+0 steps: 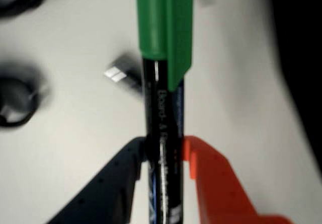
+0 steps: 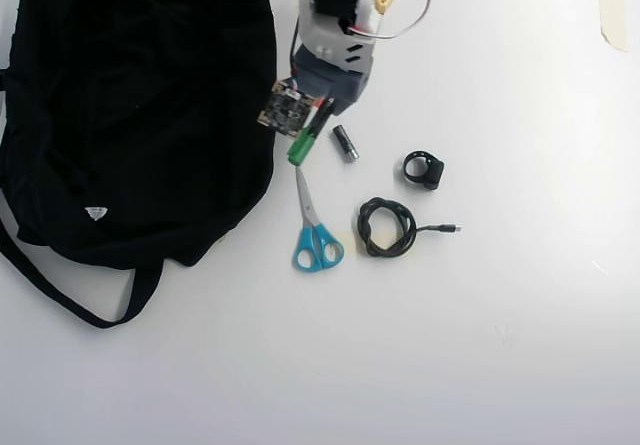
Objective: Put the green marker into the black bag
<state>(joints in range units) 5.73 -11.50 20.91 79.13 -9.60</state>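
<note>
The green marker point(image 1: 163, 108) has a black barrel with white print and a green cap point(image 1: 165, 25). It runs up the middle of the wrist view, clamped between a dark blue finger point(image 1: 113, 183) and an orange finger point(image 1: 211, 183) of my gripper point(image 1: 163, 156), which is shut on the barrel. In the overhead view the marker point(image 2: 305, 140) hangs from the gripper point(image 2: 320, 115) just right of the black bag point(image 2: 135, 115), cap end pointing down-left near the bag's edge. The bag fills the upper left, its strap point(image 2: 60, 290) trailing below. A black mass at the right edge of the wrist view point(image 1: 302, 58) looks like the bag.
A short battery point(image 2: 345, 143) lies right of the marker, also blurred in the wrist view point(image 1: 123, 75). Blue-handled scissors point(image 2: 315, 227) lie just below the marker. A coiled black cable point(image 2: 388, 227) and a small black ring-like part point(image 2: 424, 169) sit to the right.
</note>
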